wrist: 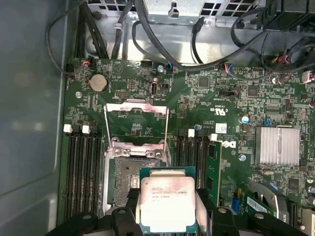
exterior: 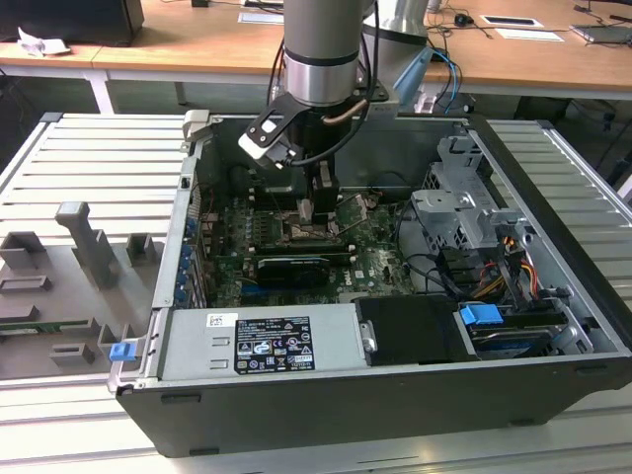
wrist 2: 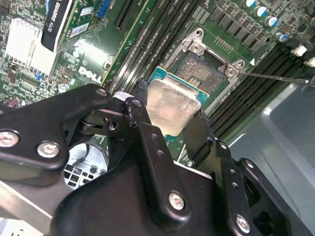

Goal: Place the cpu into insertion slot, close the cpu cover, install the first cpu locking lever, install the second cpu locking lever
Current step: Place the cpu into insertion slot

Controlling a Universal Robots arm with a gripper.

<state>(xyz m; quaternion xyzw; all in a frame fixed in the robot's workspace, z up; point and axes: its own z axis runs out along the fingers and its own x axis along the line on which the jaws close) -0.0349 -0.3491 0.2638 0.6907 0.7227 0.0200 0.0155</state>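
1. Gripper [wrist 2: 169, 120]: my two black fingers [wrist 2: 147, 132] are closed on the cpu [wrist 2: 172, 101], pinching it by opposite edges with its pale metal face towards both wrist cameras.
2. My arm [exterior: 321, 59] comes down from the top of the exterior view into the open case [exterior: 296, 415]. The wrist is roughly upright and the gripper points down at the board [exterior: 380, 262].
3. In the first wrist view the cpu [wrist: 166, 204] lies flat between my fingers [wrist: 129, 204]. It sits off to one side of the slot [wrist: 123, 182] and overlaps one corner of it.
4. The slot [wrist 2: 199, 73] is bare and dark inside its silvery frame.
5. The cover [wrist: 138, 104] is swung open, lying back beyond the slot, with green board showing through its window.
6. A thin lever [wrist 2: 275, 77] sticks out sideways from the frame in the second wrist view.
7. Memory slots [wrist: 81, 177] run along both sides of the slot.
8. Hard to tell:
   - I cannot tell whether the cpu hangs clear of the slot or touches it.
   - The cpu hides the part of the slot nearest me, and its own underside is out of sight.
   - In the exterior view my gripper [exterior: 308, 202] and wrist block part of the slot, and I cannot make the chip out there.
   - The arm is cut off at the top edge of that view.
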